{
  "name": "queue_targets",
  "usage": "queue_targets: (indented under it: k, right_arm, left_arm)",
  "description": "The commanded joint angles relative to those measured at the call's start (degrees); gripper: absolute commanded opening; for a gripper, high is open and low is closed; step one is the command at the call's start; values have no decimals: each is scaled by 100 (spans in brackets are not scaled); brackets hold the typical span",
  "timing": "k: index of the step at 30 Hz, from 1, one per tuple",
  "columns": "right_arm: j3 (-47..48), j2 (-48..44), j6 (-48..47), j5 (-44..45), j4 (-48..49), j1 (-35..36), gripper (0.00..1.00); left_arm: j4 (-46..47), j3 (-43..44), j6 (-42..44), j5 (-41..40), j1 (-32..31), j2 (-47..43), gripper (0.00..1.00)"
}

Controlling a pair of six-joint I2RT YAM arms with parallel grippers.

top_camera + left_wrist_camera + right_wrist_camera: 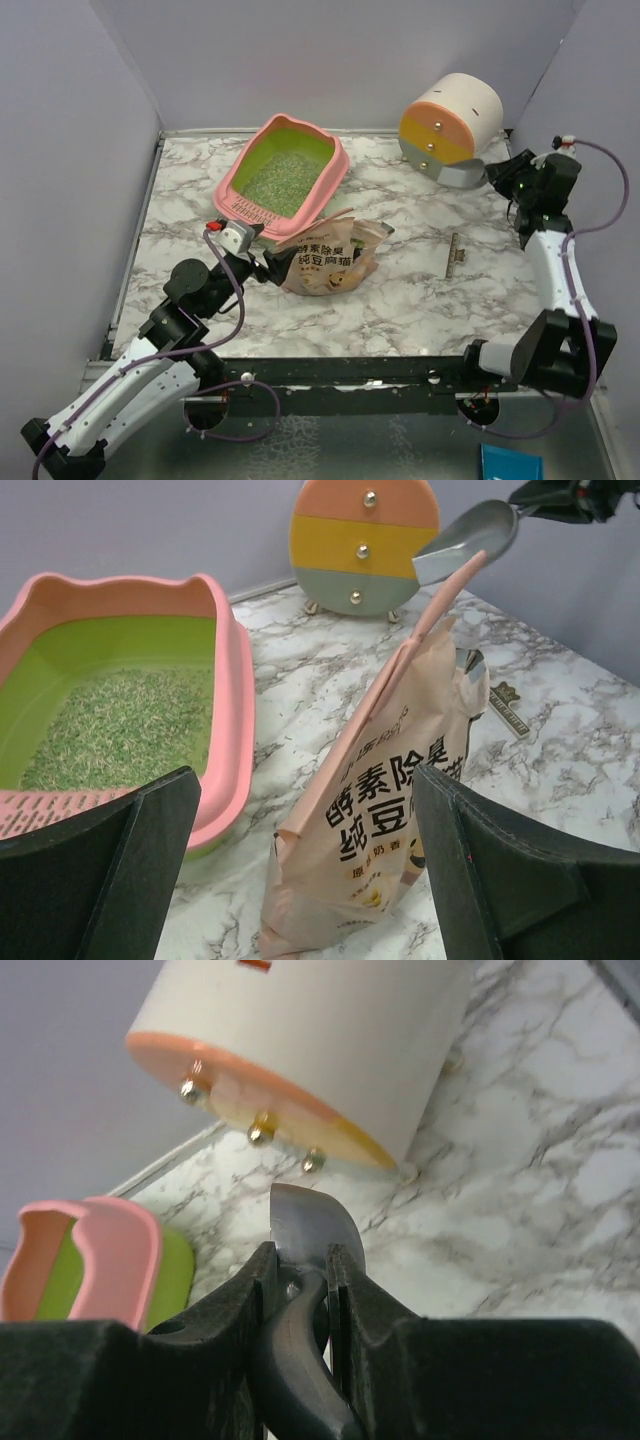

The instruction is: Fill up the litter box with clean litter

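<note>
**Clean litter (283, 180) lies in the litter box (232, 185)**

From above, I see my left gripper (268, 264) just beside the pouch (330, 260), with the litter box just beyond it. My right gripper (503, 175) is near the drawer cabinet (452, 118).

Left wrist: gripper wide, pouch standing on the desk (560, 750) ahead between its fingers, box ahead-left.

Right wrist: gripper clamped on the scoop (308, 1222) handle, cabinet ahead.

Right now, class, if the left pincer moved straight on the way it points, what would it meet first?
The left pincer, open, would most likely meet the upright litter pouch first, though its exact depth is unclear.
</note>
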Motion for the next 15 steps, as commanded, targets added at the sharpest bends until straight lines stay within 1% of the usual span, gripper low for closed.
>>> queue_targets:
  k: [1,2,4,6,8,10,15]
  right_arm:
    - [-1328,-1476,1114,-431,204,-83,1]
    - [-1594,-1669,1150,-342,163,-109,1]
    - [-2041,-1862,1252,-452,309,-175,1]
    - [-2365,-1755,1403,-656,520,-224,1]
    - [-2622,-1434,1621,-1049,1020,-247,1]
    - [-2703,-927,1867,-1480,1530,-248,1]
    - [-2333,384,1989,-2357,2302,-246,1]
  left_arm:
    - [362,-401,-333,-291,10,-200,90]
    - [370,-457,-361,-299,9,-246,90]
    - [404,-564,-387,-360,4,-340,90]
    - [427,-652,-370,-384,16,-444,89]
    - [421,-706,-350,-404,4,-536,89]
    - [340,-700,-332,-407,12,-628,89]
    - [34,-645,-347,-390,10,-846,89]
